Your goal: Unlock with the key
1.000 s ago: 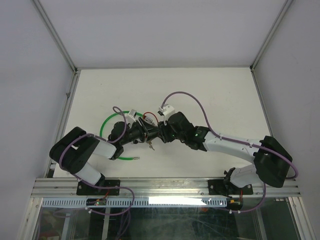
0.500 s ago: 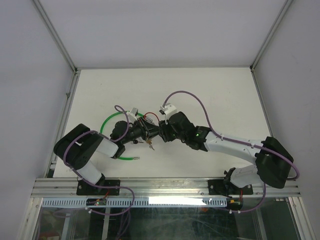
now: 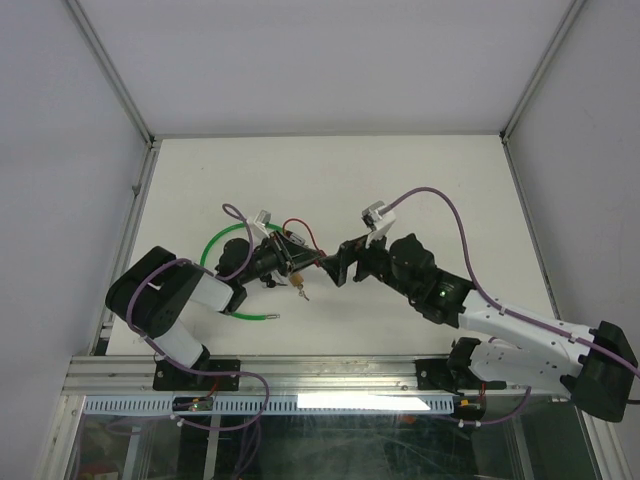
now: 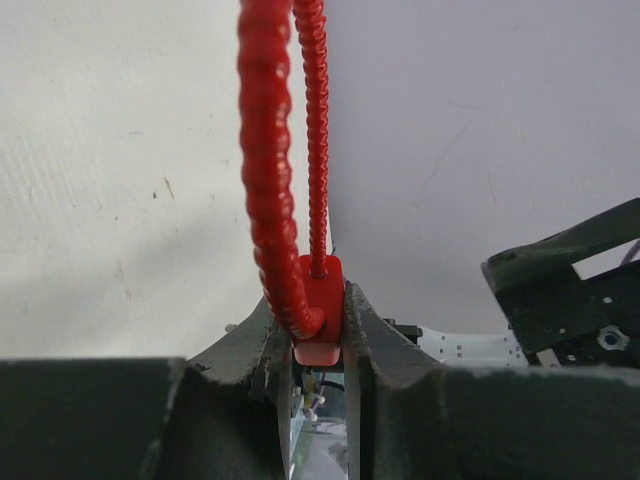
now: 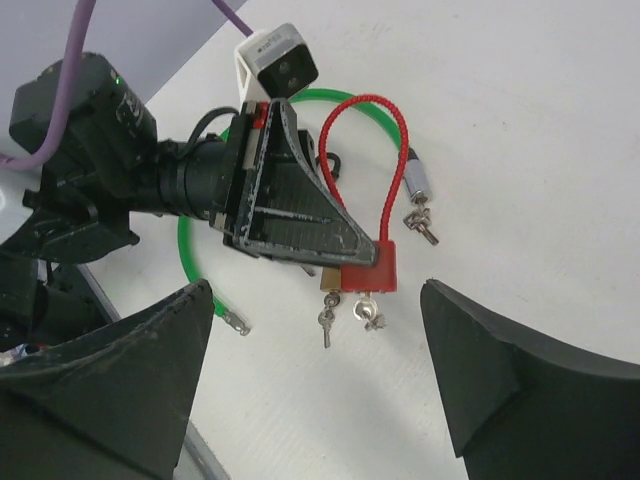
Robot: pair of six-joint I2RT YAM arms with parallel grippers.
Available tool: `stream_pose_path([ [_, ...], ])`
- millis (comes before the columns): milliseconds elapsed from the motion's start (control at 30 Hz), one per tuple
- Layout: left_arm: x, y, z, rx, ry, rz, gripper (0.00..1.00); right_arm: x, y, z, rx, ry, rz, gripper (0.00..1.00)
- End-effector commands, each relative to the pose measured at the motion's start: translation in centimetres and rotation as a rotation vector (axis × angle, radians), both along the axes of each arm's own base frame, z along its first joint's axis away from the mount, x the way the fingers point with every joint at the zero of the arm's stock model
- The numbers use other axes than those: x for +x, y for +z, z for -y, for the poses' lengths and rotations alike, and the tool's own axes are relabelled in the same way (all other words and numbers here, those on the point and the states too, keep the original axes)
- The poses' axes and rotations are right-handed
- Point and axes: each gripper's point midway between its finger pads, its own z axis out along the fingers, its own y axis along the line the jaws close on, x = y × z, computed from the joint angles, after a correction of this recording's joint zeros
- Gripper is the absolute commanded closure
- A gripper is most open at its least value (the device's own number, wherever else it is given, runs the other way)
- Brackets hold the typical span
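My left gripper (image 3: pixel 288 257) is shut on the body of a red padlock (image 5: pixel 372 272) and holds it well above the table; the body shows pinched between its fingers in the left wrist view (image 4: pixel 320 312). The lock's red cable shackle (image 5: pixel 365 140) loops upward. A small silver key (image 5: pixel 368 312) sticks in the bottom of the red lock. My right gripper (image 5: pixel 316 290) is open and empty, a short way back from the key. It also shows in the top view (image 3: pixel 340 268), to the right of the lock.
A brass padlock (image 5: pixel 330 278) with a hanging key (image 5: pixel 325 322) sits beside the red one. A green cable (image 5: pixel 190 265) loops on the table behind the left gripper. A silver cylinder (image 5: pixel 418 180) and loose keys (image 5: pixel 420 225) lie beyond the red lock.
My right gripper has moved up, away from the red padlock, and now stands open. The left gripper still holds the lock in about the same place.
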Motion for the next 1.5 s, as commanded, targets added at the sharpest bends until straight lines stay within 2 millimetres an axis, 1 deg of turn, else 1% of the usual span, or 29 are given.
stream_pose_path([
  [0,0.3,5.0,0.1,-0.066,-0.027,0.249,1.0,-1.1,1.0,-0.1,0.13,0.049,0.073,0.13],
  [100,0.3,5.9,0.1,-0.088,-0.035,0.294,1.0,-1.5,0.3,0.7,0.138,0.047,0.078,0.13],
  [200,0.3,6.8,0.3,-0.122,-0.044,0.319,1.0,-1.4,-0.1,0.7,0.148,0.043,0.086,0.13],
  [233,0.3,7.0,0.3,-0.135,-0.046,0.321,1.0,-1.2,0.2,0.5,0.246,-0.006,-0.013,0.15],
  [267,0.3,7.2,0.3,-0.148,-0.046,0.327,1.0,-1.2,0.2,0.3,0.297,-0.025,-0.062,0.19],
  [333,0.2,7.7,0.3,-0.176,-0.05,0.336,1.0,-1.1,-0.1,0.2,0.341,-0.04,-0.112,0.23],
  [400,0.2,8.0,0.2,-0.2,-0.048,0.334,1.0,-0.7,0.0,0.6,0.408,-0.059,-0.146,0.27],
  [500,0.1,8.3,0.0,-0.231,-0.041,0.331,1.0,-0.6,0.4,1.1,0.518,-0.057,-0.174,0.34],
  [567,0.2,8.4,-0.1,-0.243,-0.033,0.322,1.0,-0.5,0.4,1.2,0.55,-0.06,-0.184,0.37],
  [667,0.0,8.8,-0.2,-0.266,-0.028,0.309,1.0,-0.1,0.0,1.0,0.556,-0.059,-0.19,0.4],
  [767,0.0,8.9,-0.5,-0.276,-0.013,0.298,1.0,0.4,-0.3,0.6,0.585,-0.046,-0.198,0.47],
  [867,0.1,9.0,-0.8,-0.282,0.006,0.293,1.0,0.7,-0.2,0.2,0.622,-0.026,-0.199,0.5],
  [1000,0.0,9.1,-0.7,-0.29,0.004,0.285,1.0,1.3,-0.8,-0.4,0.618,-0.03,-0.216,0.55],
  [1133,0.0,9.4,-0.8,-0.296,0.006,0.291,1.0,1.7,-1.4,-0.5,0.624,-0.043,-0.228,0.6],
  [1233,0.1,9.5,-0.8,-0.298,0.007,0.292,1.0,1.7,-1.7,-0.7,0.622,-0.04,-0.239,0.62],
  [1467,0.0,9.8,-0.8,-0.312,0.005,0.297,1.0,2.0,-3.0,-0.3,0.607,-0.072,-0.253,0.65],
])
